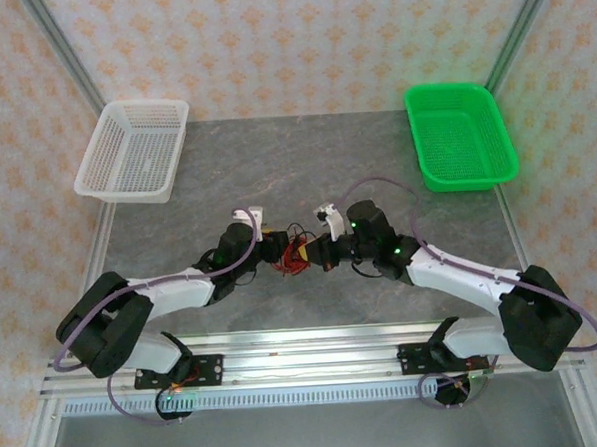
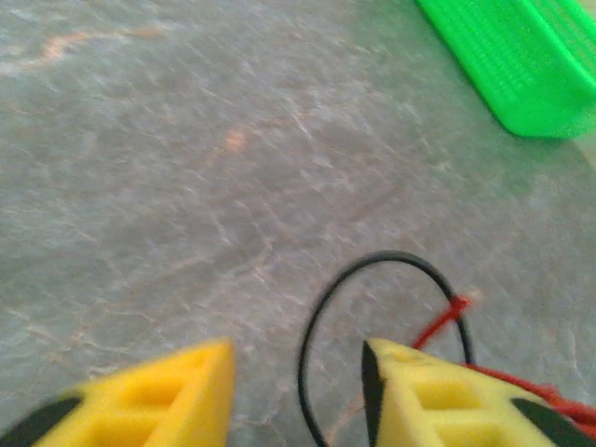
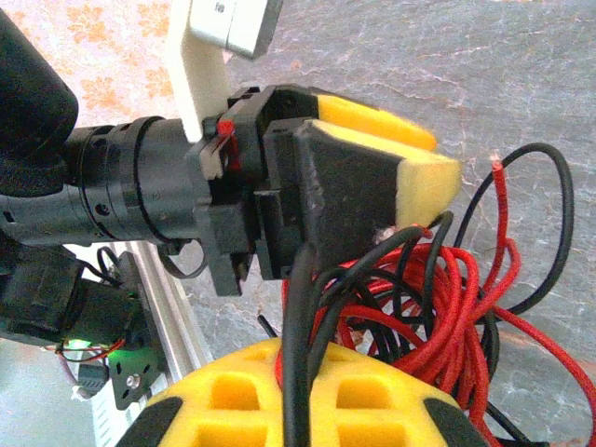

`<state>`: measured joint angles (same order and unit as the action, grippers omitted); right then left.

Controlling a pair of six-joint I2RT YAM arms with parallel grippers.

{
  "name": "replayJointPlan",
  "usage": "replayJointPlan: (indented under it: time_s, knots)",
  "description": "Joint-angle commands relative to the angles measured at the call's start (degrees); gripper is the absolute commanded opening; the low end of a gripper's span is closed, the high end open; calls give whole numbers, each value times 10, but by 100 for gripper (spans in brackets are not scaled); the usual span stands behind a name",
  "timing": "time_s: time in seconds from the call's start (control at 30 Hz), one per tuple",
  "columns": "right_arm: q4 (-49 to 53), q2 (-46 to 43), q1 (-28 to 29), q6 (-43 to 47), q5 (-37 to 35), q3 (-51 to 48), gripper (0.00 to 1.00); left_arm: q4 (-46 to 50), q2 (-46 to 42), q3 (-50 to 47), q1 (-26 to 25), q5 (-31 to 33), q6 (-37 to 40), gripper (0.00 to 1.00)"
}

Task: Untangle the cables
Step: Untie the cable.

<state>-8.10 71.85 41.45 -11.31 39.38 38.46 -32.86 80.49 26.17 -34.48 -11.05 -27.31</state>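
Observation:
The cables (image 1: 292, 256) are a small knot of thin red and black wires held up above the grey table between my two arms. My left gripper (image 1: 272, 249) reaches the bundle from the left and my right gripper (image 1: 318, 254) from the right. In the left wrist view the left gripper (image 2: 298, 372) shows a gap between its yellow fingers. A black wire loop (image 2: 391, 257) stands in that gap close to the right finger, with a red wire (image 2: 438, 324) behind it. In the right wrist view my right gripper (image 3: 298, 358) is shut on black and red strands of the cables (image 3: 447, 307), with the left gripper (image 3: 419, 154) close to them.
A white basket (image 1: 134, 150) stands at the back left and a green basket (image 1: 460, 135) at the back right; the green basket (image 2: 521, 65) also shows ahead of the left wrist. The aluminium base rail (image 1: 315, 348) runs along the near edge.

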Motion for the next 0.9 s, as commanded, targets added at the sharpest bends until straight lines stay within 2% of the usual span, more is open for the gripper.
replayJointPlan:
  time_s: [0.0,0.03,0.07,0.17,0.23,0.4,0.47,0.6,0.7,0.8,0.87]
  knots:
    - [-22,-23,-3,3,-21,-4,0,-112,4,-29,1,-73,-18,15]
    - [-21,-25,-4,0,-31,-4,0,-120,1,-35,1,-73,-25,2]
    - [-19,-24,-6,-3,-41,-4,0,-123,-3,-41,1,-69,-30,0]
    - [-9,-29,-11,-4,-63,-5,0,-116,-27,-61,1,-49,-39,0]
    - [3,-36,-11,21,-51,-5,0,-76,-55,-66,1,-19,-43,0]
    - [111,-53,-11,191,-33,23,0,23,-162,-65,2,-4,-33,0]
    - [144,-63,-11,257,-43,33,0,57,-206,-53,2,-10,-21,10]
    - [150,-96,-6,378,-42,31,0,100,-268,-20,2,-34,2,31]
    - [163,-122,-5,483,-27,35,0,124,-269,17,1,-79,21,39]
    - [225,-122,-5,583,1,67,0,137,-249,45,2,-139,44,47]
    - [256,-111,-5,610,4,92,0,144,-231,59,2,-166,61,50]
